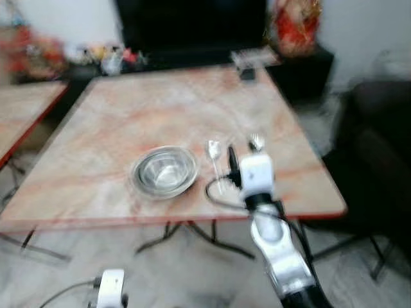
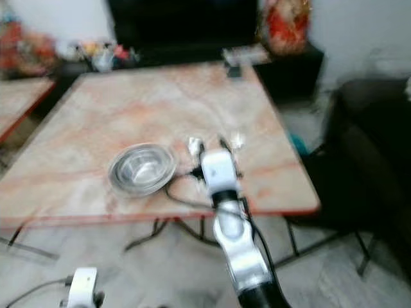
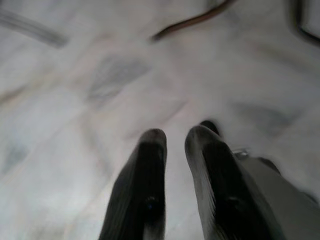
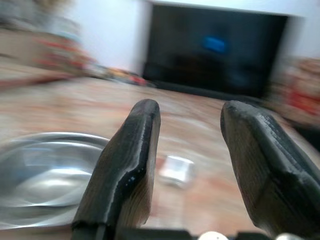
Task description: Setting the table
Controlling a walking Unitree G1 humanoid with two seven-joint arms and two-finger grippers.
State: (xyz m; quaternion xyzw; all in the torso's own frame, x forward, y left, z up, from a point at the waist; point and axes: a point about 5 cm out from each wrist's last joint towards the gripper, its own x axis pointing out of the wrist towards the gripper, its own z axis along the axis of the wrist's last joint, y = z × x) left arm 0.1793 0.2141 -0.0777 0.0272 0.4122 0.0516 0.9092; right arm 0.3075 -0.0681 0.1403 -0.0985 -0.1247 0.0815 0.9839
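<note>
A steel bowl (image 1: 165, 171) sits near the front edge of the pinkish marble table (image 1: 148, 109). Just right of it lie a spoon (image 1: 214, 151) and, further right, a fork (image 1: 257, 141). My right gripper (image 1: 234, 160) reaches over the table's front edge, close to the spoon. In the right wrist view the right gripper (image 4: 190, 110) is open with nothing held. The spoon's bowl (image 4: 176, 170) shows between its fingers, and the steel bowl (image 4: 45, 175) lies off to one side. My left gripper (image 3: 174, 137) hangs low over the floor, its fingers close together and empty.
A dark cabinet with a TV (image 1: 192, 25) stands behind the table, with small clutter (image 1: 103, 58) along it. A second table (image 1: 19, 109) is at the left and a dark sofa (image 1: 379, 147) at the right. The table's metal legs (image 1: 192, 234) stand on a pale floor.
</note>
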